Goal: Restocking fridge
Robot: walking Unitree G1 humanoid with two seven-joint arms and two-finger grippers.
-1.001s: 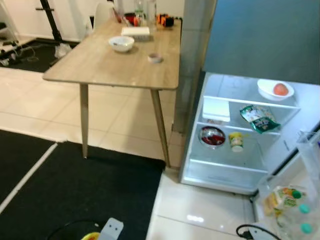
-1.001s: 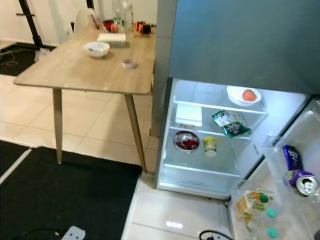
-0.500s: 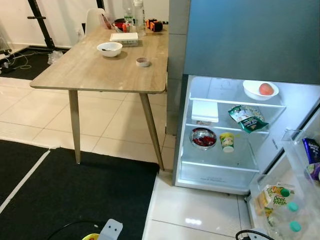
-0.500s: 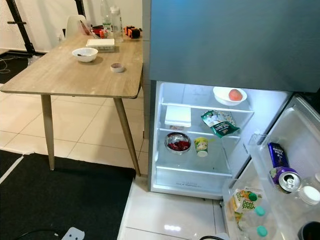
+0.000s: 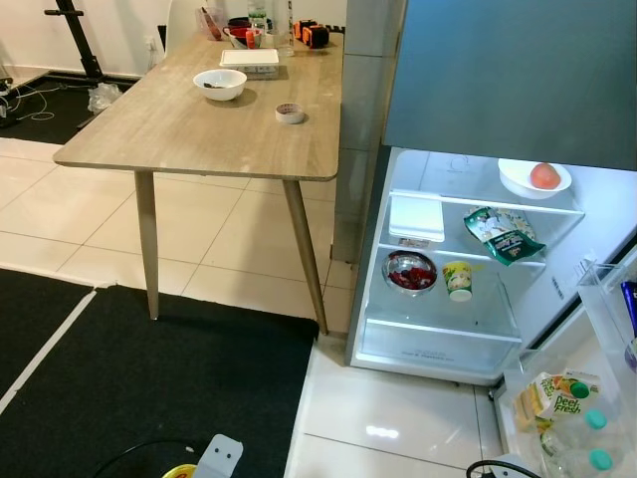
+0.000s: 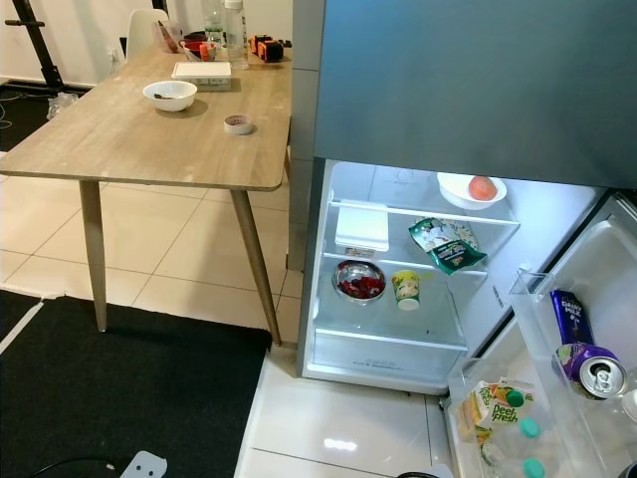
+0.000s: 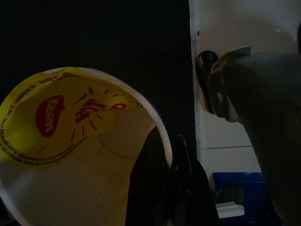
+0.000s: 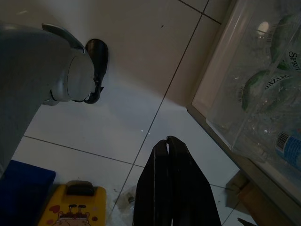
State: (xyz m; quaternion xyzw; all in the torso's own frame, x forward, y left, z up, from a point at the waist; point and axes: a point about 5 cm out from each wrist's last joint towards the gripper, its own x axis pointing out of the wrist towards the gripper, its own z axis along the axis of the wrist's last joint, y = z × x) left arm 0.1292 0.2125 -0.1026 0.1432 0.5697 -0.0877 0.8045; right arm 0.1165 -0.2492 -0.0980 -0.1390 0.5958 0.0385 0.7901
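Note:
My left gripper (image 7: pixel 167 155) is shut on a white Maggi cup of noodles (image 7: pixel 70 141) with a yellow lid, holding it by the rim low over the black mat. The cup's yellow edge (image 5: pixel 181 470) peeks in at the bottom of the left eye view. My right gripper (image 8: pixel 168 146) hangs shut and empty over the white floor tiles. The fridge (image 6: pixel 468 90) stands open ahead on the right. Its lit shelves hold a white bowl with a peach (image 6: pixel 472 189), a white box (image 6: pixel 362 227), a green bag (image 6: pixel 444 244), a metal bowl (image 6: pixel 359 282) and a small cup (image 6: pixel 405 289).
The open fridge door (image 6: pixel 587 289) at the right carries a juice carton (image 6: pixel 495 403), clear bottles, a can (image 6: pixel 595 370) and a blue chocolate bar. A wooden table (image 5: pixel 189 129) with a bowl, tape roll and bottles stands left of the fridge. A black mat (image 5: pixel 149 388) covers the near floor.
The head camera has swung and steadied, so the picture has shifted and sharpened. Nothing in the fridge or on the table has moved.

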